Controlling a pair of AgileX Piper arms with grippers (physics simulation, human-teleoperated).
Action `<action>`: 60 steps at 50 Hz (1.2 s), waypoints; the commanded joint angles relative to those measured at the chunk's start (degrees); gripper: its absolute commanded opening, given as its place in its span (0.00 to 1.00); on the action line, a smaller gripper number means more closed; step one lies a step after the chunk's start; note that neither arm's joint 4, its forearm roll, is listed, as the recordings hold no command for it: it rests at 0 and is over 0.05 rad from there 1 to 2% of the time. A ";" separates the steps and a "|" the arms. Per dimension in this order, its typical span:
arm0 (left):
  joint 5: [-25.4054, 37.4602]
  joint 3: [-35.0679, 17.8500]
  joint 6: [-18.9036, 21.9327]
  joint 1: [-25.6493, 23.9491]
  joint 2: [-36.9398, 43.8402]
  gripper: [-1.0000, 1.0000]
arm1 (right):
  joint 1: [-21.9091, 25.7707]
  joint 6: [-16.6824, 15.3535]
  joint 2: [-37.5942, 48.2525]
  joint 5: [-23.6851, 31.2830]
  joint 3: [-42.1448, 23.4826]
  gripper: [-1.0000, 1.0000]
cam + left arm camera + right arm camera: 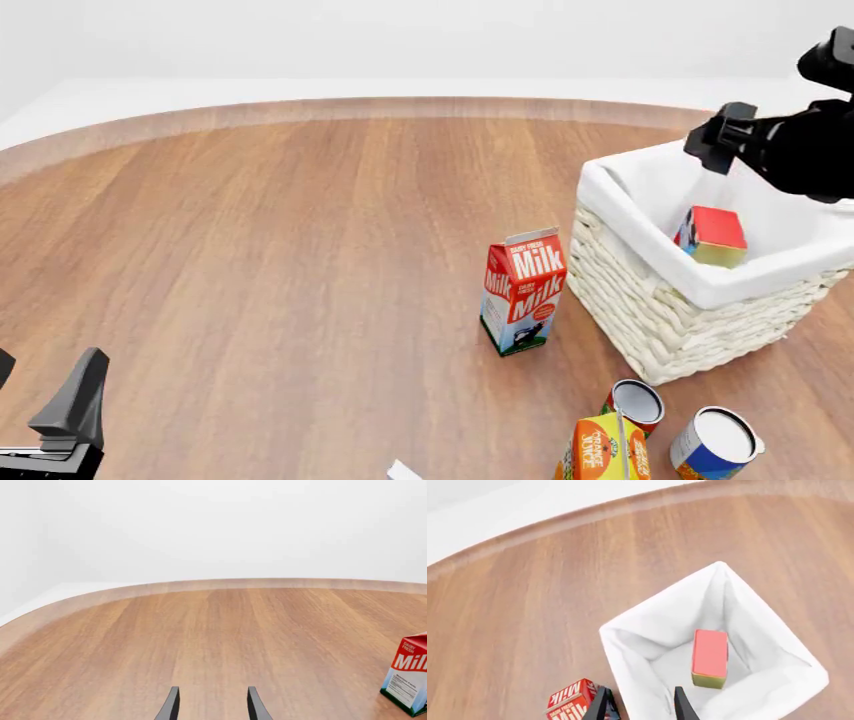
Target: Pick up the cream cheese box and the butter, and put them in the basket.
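The butter (714,236) lies inside the basket (667,310), at the right of the front frame, leaning against the white lining with one end down, so this half of the task looks finished. The right pincer (639,702) hangs above the basket with its fingers apart and nothing between them; I judge it is high there because it has let the butter go. From the right wrist camera the butter shows as a red brick in the middle of the lining, with the Milk carton (525,290) just outside the basket wall, at the lower left of that frame.

The left pincer (212,705) is released too and empty, low over bare tabletop (267,260). In the front frame it sits at the lower left corner.

The cream cheese box (404,470) is probably the small pale corner at the bottom edge of the front frame, a little left of centre; too little shows to be certain. It is nearer to the left arm, so that arm seems the natural one for it.

An orange juice carton (603,450) and two cans (638,403) stand at the lower right.
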 commanded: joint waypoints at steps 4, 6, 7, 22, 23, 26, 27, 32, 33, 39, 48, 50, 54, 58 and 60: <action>0.00 0.00 0.00 0.00 0.00 1.00 | 8.60 -1.88 -2.83 5.99 -5.47 1.00; 0.00 0.00 0.00 0.00 0.00 1.00 | 8.60 -1.88 -2.83 6.00 -5.48 1.00; 0.00 0.00 0.00 0.00 0.00 1.00 | 8.60 -1.88 -2.83 6.00 -5.48 1.00; 0.00 0.00 0.00 0.00 0.00 1.00 | 22.60 -3.76 -2.26 10.10 -10.54 1.00; 0.00 0.00 0.00 0.00 0.00 1.00 | 23.13 -3.93 -1.93 10.10 -10.81 1.00; 0.00 0.00 0.00 0.00 0.00 1.00 | 26.12 -3.62 -0.47 9.25 -11.09 1.00; 0.00 0.00 0.00 0.00 0.00 1.00 | 27.30 -3.83 0.31 8.86 -11.28 1.00; 0.00 0.00 0.00 0.00 0.00 1.00 | 31.08 -3.16 2.30 7.60 -11.94 1.00; 0.00 0.00 0.00 0.00 0.00 1.00 | 31.08 -3.16 2.30 7.60 -11.94 1.00; 0.00 0.00 0.00 0.00 0.00 1.00 | 34.38 -2.89 4.01 6.79 -12.23 1.00; 0.00 0.00 0.00 0.00 0.00 1.00 | 36.78 -2.52 4.13 6.45 -10.80 1.00; 0.00 0.00 0.00 0.00 0.00 1.00 | 37.58 -2.41 4.22 6.50 -10.71 1.00; 0.00 0.00 0.00 0.00 0.00 1.00 | 39.76 -2.22 5.13 6.39 -10.77 1.00; 0.00 0.00 0.00 0.00 0.00 1.00 | 42.49 -1.73 6.29 6.12 -10.89 1.00; 0.00 0.00 0.00 0.00 0.00 1.00 | 44.07 -1.29 7.11 5.76 -10.57 1.00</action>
